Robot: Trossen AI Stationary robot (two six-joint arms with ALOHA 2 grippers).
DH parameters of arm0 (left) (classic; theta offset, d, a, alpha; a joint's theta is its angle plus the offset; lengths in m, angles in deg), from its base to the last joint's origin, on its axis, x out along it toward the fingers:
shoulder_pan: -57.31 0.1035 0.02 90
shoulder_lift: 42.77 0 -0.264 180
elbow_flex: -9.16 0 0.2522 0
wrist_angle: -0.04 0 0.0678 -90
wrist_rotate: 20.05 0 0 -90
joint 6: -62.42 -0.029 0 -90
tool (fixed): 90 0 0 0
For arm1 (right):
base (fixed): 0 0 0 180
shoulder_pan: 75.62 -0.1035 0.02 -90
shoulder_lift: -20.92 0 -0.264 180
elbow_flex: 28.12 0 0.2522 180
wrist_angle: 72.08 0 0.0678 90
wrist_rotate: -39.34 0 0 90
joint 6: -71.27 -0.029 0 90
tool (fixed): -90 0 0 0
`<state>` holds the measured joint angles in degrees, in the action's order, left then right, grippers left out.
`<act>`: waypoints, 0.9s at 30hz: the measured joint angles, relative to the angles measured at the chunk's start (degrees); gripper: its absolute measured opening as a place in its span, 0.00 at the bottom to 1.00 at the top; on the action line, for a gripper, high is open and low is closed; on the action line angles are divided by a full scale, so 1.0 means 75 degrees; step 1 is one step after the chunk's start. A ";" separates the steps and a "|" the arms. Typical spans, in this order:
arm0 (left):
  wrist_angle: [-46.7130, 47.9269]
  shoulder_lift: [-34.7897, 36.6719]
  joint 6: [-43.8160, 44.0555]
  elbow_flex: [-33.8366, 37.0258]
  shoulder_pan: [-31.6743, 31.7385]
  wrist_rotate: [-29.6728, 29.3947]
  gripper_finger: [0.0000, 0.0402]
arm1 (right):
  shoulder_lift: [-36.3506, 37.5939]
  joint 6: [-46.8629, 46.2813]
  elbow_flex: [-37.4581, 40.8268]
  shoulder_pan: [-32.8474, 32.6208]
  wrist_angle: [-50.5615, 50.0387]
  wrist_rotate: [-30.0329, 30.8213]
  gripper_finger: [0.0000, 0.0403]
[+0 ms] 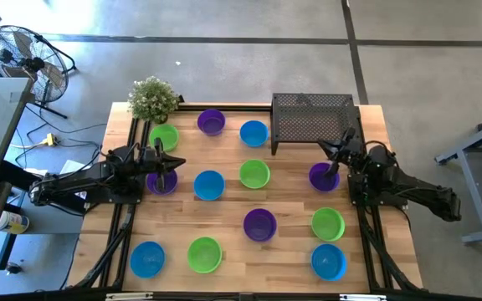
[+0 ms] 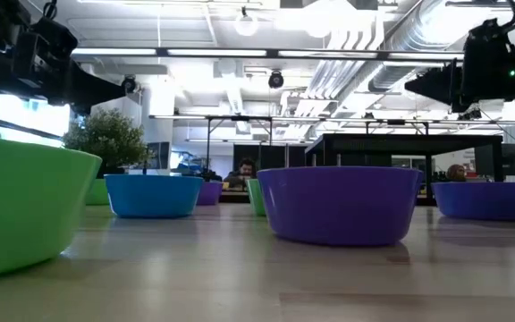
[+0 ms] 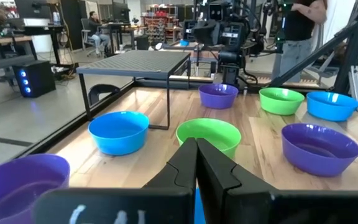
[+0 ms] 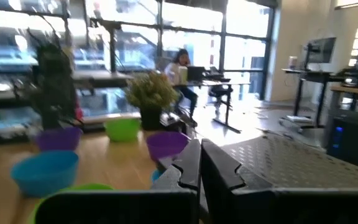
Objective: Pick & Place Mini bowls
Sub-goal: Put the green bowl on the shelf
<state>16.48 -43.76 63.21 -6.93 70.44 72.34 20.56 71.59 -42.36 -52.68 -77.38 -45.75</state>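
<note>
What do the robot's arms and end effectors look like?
Both arms are dark, nearly black, built from chunky jointed segments. The left arm and right arm look alike. Each end effector has two flat, black, angular fingers tapering to a point. Close up, the right end effector looks matte black too. No bright markings show.

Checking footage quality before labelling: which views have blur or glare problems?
Right wrist view: soft blur throughout, windows blown out behind the potted plant. Low view: nearest green bowl out of focus, ceiling lights glaring. High and left wrist views: evenly lit, sharp.
</note>
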 joint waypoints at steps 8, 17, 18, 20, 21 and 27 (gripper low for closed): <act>0.0073 0.0000 0.0141 -0.0003 0.0000 -0.0340 0.00 | -0.0087 -0.0063 -0.0078 -0.0019 0.1228 -0.0650 0.00; 0.0091 0.0000 0.0039 -0.0003 0.0000 -0.0364 0.00 | -0.1238 0.0227 -0.1099 -0.0519 0.0285 -0.0339 0.00; 0.0091 0.0000 -0.0026 -0.0003 0.0000 -0.0367 0.00 | -0.1454 0.0246 -0.1247 -0.0606 0.0162 -0.0147 0.00; 0.0091 0.0000 -0.0052 -0.0003 0.0000 -0.0367 0.00 | -0.1921 0.0336 -0.1504 -0.0787 -0.0149 0.0241 0.00; 0.0089 0.0000 -0.0055 -0.0003 0.0000 -0.0369 0.00 | -0.2146 0.0361 -0.1628 -0.0876 -0.0326 0.0413 0.00; 0.0079 0.0000 -0.0041 0.0003 0.0000 -0.0319 0.00 | -0.3459 0.0130 -0.2369 -0.1574 -0.1037 0.0979 0.00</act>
<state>17.07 -43.76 62.90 -6.91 70.44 69.95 -5.38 72.56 -60.13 -64.49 -85.16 -38.41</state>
